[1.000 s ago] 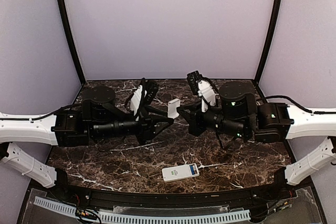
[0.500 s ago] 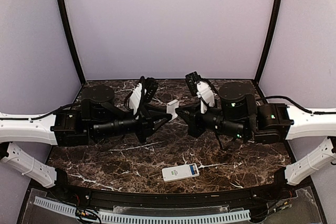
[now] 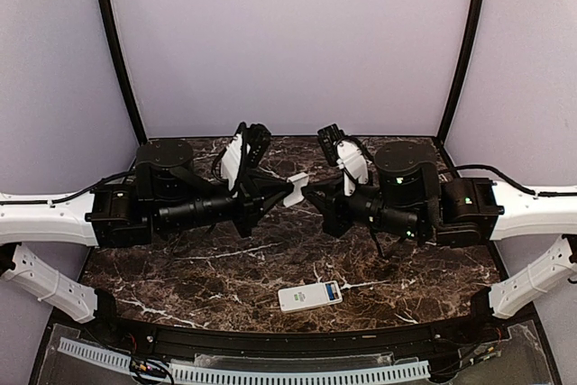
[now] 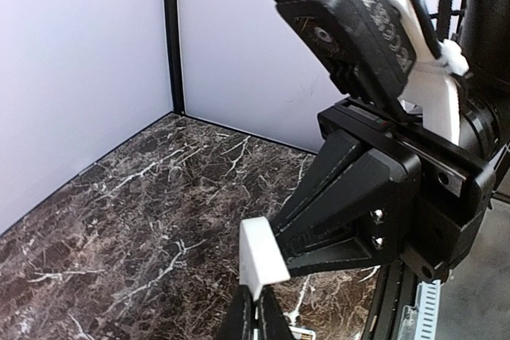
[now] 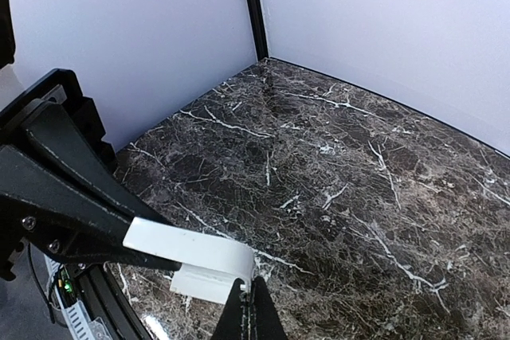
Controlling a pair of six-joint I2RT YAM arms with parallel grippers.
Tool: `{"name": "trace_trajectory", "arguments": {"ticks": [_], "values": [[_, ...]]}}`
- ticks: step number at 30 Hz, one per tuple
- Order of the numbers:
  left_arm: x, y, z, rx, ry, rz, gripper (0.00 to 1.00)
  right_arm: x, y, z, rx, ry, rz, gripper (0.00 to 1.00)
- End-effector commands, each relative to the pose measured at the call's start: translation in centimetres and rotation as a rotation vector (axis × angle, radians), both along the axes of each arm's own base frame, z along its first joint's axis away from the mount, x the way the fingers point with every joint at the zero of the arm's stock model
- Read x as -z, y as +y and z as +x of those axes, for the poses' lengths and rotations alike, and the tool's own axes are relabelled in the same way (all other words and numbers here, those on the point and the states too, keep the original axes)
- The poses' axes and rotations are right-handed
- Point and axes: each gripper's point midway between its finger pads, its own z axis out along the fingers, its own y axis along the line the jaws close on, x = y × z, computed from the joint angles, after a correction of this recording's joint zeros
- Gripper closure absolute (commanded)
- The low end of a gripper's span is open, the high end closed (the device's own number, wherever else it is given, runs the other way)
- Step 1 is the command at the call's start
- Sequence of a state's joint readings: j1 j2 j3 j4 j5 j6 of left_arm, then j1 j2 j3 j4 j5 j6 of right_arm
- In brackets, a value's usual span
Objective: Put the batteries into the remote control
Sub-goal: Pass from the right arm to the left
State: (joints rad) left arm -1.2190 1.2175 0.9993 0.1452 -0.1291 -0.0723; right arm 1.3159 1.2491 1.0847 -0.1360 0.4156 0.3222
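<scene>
A small white cover piece (image 3: 297, 188) hangs in mid-air above the table's middle, pinched from both sides. My left gripper (image 3: 287, 194) is shut on its left edge and my right gripper (image 3: 308, 188) is shut on its right edge. In the left wrist view the cover (image 4: 261, 254) stands above my shut fingertips (image 4: 256, 308). In the right wrist view the cover (image 5: 187, 251) is held at the tips of my shut gripper (image 5: 249, 296). The white remote control (image 3: 309, 296) lies flat near the table's front edge, apart from both grippers. No batteries show.
The dark marble table (image 3: 225, 268) is ringed by lilac walls with black corner posts (image 3: 117, 51). A white slotted cable tray (image 3: 243, 371) runs along the near edge. Both arm bodies span the table's middle band.
My left gripper has risen and closed on the cover piece's left edge. The right gripper kept holding the cover, nearly still. The remote has not moved.
</scene>
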Motion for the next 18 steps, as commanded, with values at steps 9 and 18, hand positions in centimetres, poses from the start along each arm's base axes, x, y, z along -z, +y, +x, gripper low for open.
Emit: {"name": "trace_trajectory", "arguments": {"ticks": [9,18], "values": [[0.4,0.7,-3.3,0.236,-0.337,0.164,1.0,-3.7,-2.0,-4.1,-0.294,0.036,-0.003,0.5],[2.6,0.4,-3.9,0.178,-0.922,0.495,1.0,-3.7,-7.2,-0.4,-0.067,0.509,0.188,0.32]]}}
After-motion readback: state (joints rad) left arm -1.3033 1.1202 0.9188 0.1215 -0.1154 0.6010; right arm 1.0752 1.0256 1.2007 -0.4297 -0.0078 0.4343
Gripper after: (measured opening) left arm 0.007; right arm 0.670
